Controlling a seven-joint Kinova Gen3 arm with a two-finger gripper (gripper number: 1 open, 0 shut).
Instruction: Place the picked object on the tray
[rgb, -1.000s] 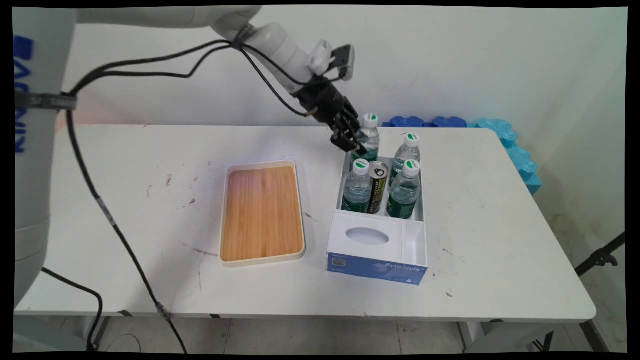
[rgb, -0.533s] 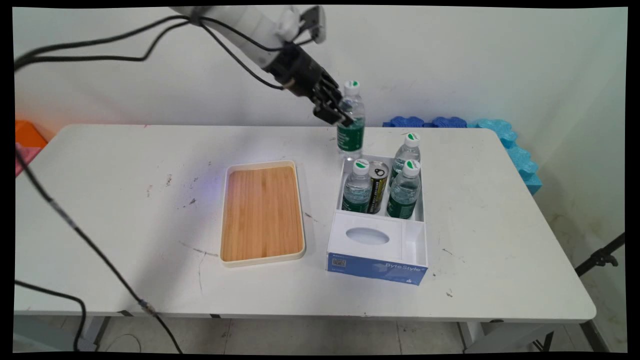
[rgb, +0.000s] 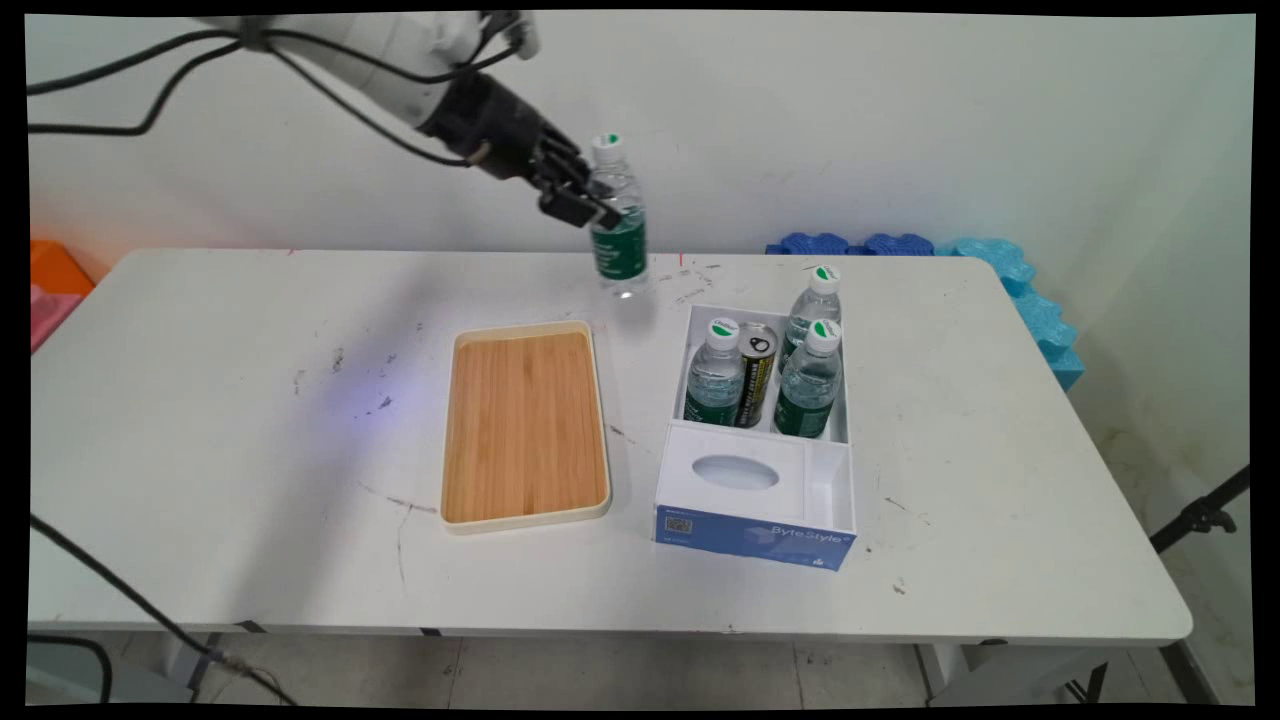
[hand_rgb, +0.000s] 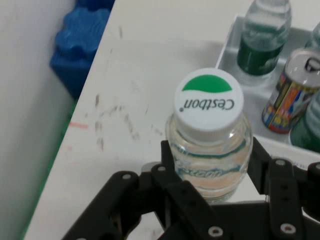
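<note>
Water bottle (rgb: 617, 215) with a green label and a white Cestbon cap hangs upright in the air, clear of the white table (rgb: 250, 400), above its far side, left of the box. The black gripper (rgb: 590, 205) pinches it just under the neck. The white box (rgb: 765, 440) holds three more bottles (rgb: 805, 375) and a can (rgb: 755, 370); a wooden tray (rgb: 525, 425) lies to the left of it.

Clear plastic water bottle (rgb: 617, 220) (hand_rgb: 210, 145) with green label and white-and-green cap, clamped at the shoulder by the black two-finger gripper (rgb: 590, 205) (hand_rgb: 207, 170). Held upright in the air above the white table's (rgb: 250, 400) far side, left of the white box (rgb: 762, 440).
</note>
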